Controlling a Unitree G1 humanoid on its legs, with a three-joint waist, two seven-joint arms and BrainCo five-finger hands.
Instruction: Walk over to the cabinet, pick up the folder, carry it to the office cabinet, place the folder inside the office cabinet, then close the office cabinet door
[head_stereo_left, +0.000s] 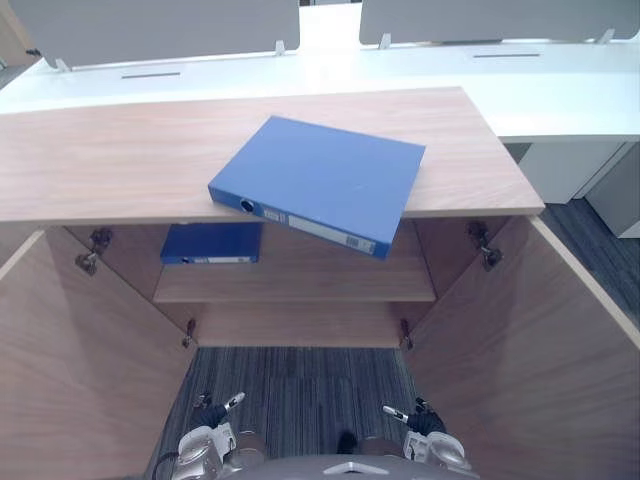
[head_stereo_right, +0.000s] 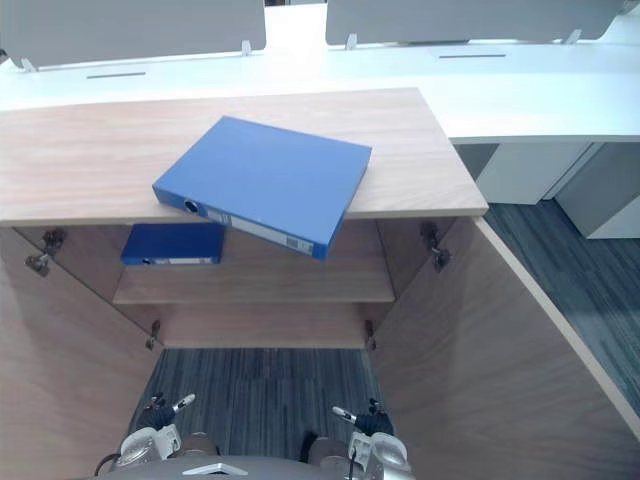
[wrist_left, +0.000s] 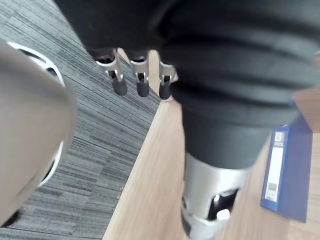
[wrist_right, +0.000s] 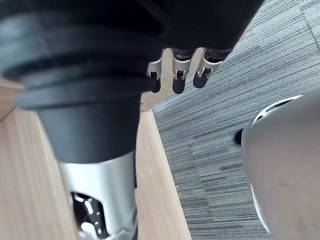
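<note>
The blue folder lies flat on the cabinet top. Its labelled spine faces the robot and runs askew, with the near right corner overhanging the front edge. Both doors stand open. A second blue folder lies at the left of the upper shelf. The left hand and right hand hang low, fingers relaxed and empty.

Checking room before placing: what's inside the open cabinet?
A second blue folder lies flat at the shelf's left. The cabinet top and the overhanging folder hide the shelf's back.
</note>
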